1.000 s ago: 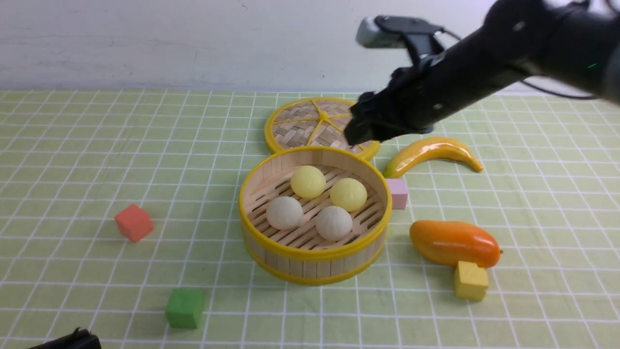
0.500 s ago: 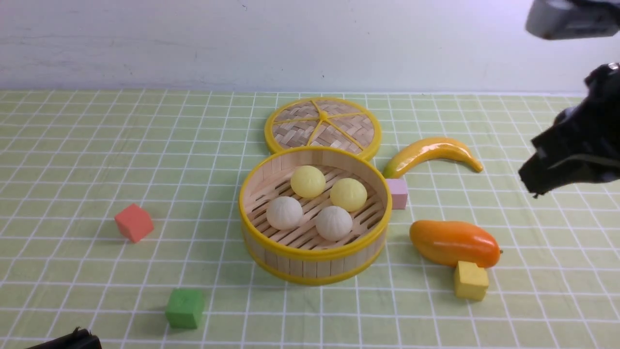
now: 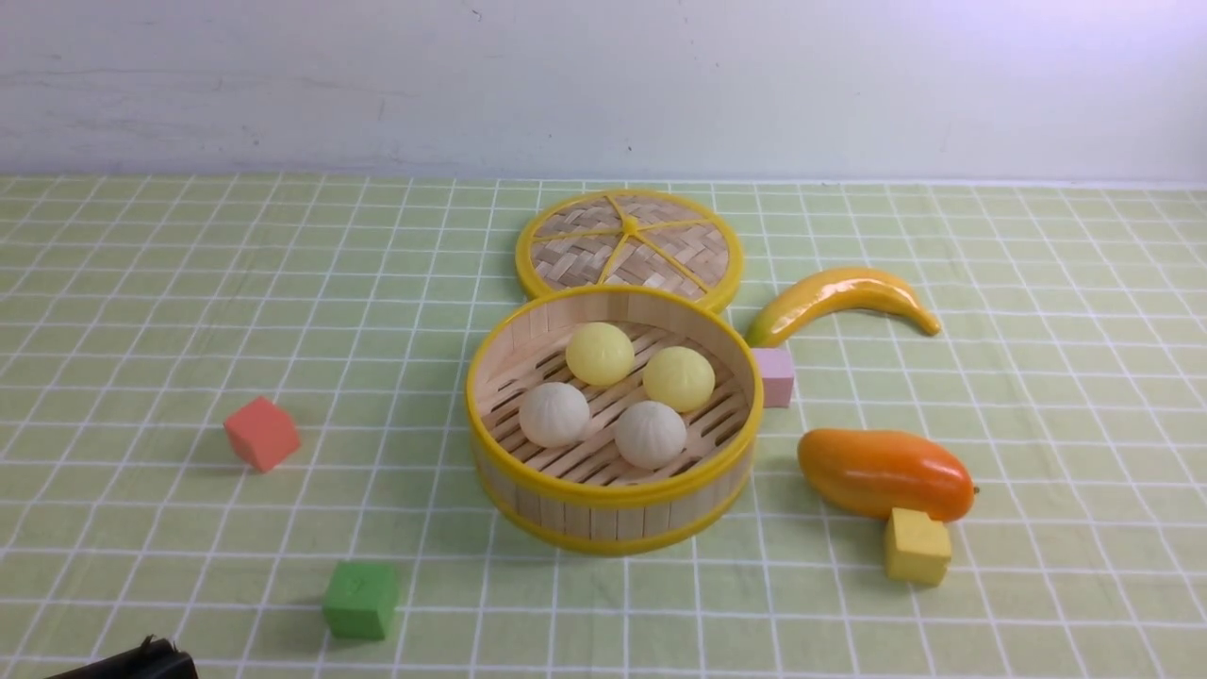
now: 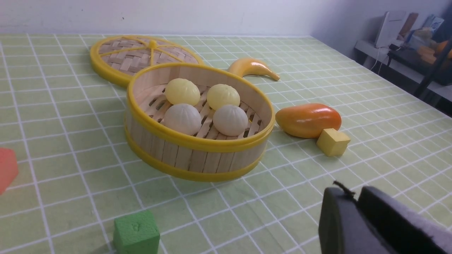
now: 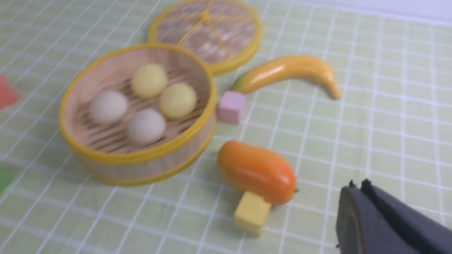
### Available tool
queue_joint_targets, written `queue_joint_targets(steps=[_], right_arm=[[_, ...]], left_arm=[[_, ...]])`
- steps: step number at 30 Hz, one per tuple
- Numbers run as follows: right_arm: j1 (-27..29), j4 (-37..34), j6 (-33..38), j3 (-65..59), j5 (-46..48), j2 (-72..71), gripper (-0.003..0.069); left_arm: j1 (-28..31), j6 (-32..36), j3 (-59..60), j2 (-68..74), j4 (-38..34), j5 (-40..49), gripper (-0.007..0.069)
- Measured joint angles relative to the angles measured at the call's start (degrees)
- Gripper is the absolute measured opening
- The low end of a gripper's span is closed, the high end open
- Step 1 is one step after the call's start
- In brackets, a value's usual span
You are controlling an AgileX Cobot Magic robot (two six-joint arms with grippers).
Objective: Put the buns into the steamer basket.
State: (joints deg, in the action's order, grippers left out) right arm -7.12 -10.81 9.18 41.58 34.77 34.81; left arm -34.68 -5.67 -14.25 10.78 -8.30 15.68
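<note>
Front view; clock dial on the basket's centre, 12 pointing away from you.

Obs. 1: all four buns sit inside the steamer basket (image 3: 618,521), none seen outside. Pale yellow bun (image 3: 600,354) near 12, second yellow bun (image 3: 679,379) near 2, off-white bun (image 3: 651,435) near 5, other off-white bun (image 3: 554,415) near 9. The basket stands level; the woven lid (image 3: 630,236) lies beyond it at 12.

Obs. 2: your right gripper (image 5: 358,183) is closed, nothing in its fingers. Your left gripper (image 4: 350,192) has its fingers close together, nothing held; you cannot tell whether the tips quite meet. Both are clear of the basket.

Judgement: placing looks complete; the step in hand is finishing with the arms out of the way. Park both gently and leave the buns alone; another nudge could roll one into its neighbour. If you must move the right arm, keep it high over the mango (image 3: 886,473), near 4, and the pink cube (image 3: 775,377), near 3 just beside the wall. The task does not ask for the lid; leave it.
</note>
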Motion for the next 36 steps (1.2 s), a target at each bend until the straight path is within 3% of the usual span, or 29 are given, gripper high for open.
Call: queue_joint_targets(steps=[4,12,20,36], right_arm=[[4.4,0.4,-0.8,-18.0,-12.1,-14.4,-0.0019],[10.8,1.3,-4.1,-40.8,-18.4,-33.8,-0.0017],[11.1,3.1,-4.1,-42.8,-13.1,-35.4,-0.0012],[11.1,3.0,-4.3,-42.7,-12.7,-35.4,-0.001]], left_arm=[[0.0,0.0,0.0,0.0,0.0,0.0,0.0071],[0.0,0.0,0.0,0.0,0.0,0.0,0.0079],[0.0,0.0,0.0,0.0,0.0,0.1,0.0089],[0.0,0.0,0.0,0.0,0.0,0.1,0.0092]])
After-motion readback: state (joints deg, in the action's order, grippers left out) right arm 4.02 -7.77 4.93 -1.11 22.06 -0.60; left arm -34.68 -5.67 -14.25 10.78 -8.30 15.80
